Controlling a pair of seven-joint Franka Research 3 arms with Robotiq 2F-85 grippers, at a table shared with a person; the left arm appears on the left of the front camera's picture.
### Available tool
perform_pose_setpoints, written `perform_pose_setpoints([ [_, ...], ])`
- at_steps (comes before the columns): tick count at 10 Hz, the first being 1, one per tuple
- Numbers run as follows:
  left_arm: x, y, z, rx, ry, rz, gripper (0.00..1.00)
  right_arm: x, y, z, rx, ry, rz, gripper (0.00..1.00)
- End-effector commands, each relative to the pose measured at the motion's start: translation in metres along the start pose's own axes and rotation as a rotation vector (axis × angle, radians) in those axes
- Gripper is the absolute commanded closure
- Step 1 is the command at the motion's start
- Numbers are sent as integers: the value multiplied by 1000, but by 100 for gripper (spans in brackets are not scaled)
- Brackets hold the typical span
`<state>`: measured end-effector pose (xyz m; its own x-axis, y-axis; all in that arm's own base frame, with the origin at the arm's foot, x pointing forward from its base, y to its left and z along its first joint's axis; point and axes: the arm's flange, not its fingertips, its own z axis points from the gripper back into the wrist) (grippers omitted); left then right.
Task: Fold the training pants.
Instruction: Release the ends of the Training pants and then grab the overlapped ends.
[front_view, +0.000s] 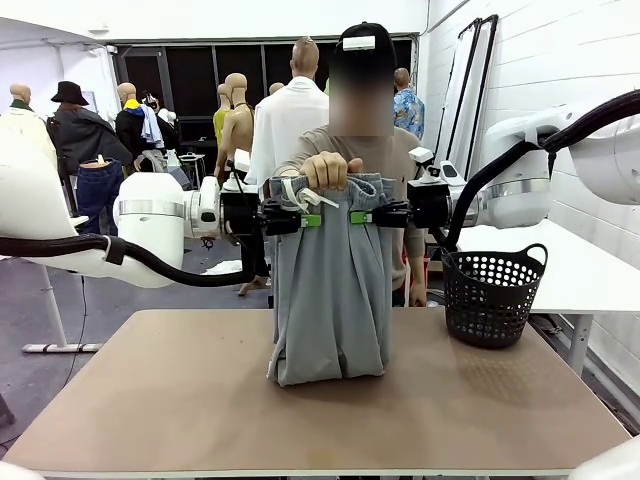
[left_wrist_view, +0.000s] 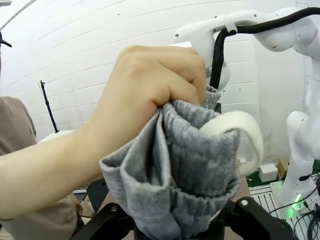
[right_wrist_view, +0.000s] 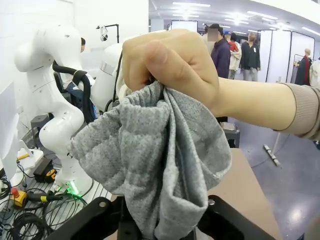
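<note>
We note the training pants hanging upright, long axis vertical, waistband up and the leg ends bunched on the surface below. The left gripper and right gripper face each other across the waistband, so the garment lies straight between the two sets of jaws and drops away beneath them. In the front view each pair of green pads looks pinched on a waistband edge; in both wrist views grey cloth rises from between the fingers, so we judge both jaws closed on the cloth. The person's hand grips the gathered waistband just above the jaws, midway between them; the white drawstring loops out beside it. Both arms are equally near. We judge that lowering the waistband forward would lay the pants flat.
</note>
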<state>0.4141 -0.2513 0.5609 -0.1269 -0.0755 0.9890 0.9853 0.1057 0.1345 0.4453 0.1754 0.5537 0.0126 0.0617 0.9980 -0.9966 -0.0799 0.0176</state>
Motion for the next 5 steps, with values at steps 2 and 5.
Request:
perform_pose_setpoints([
  [2, 3, 3, 1, 41, 1, -29, 100, 5, -6, -2, 21, 10, 0, 100],
  [5, 7, 6, 2, 70, -11, -52, 100, 4, -6, -1, 37, 37, 8, 100],
])
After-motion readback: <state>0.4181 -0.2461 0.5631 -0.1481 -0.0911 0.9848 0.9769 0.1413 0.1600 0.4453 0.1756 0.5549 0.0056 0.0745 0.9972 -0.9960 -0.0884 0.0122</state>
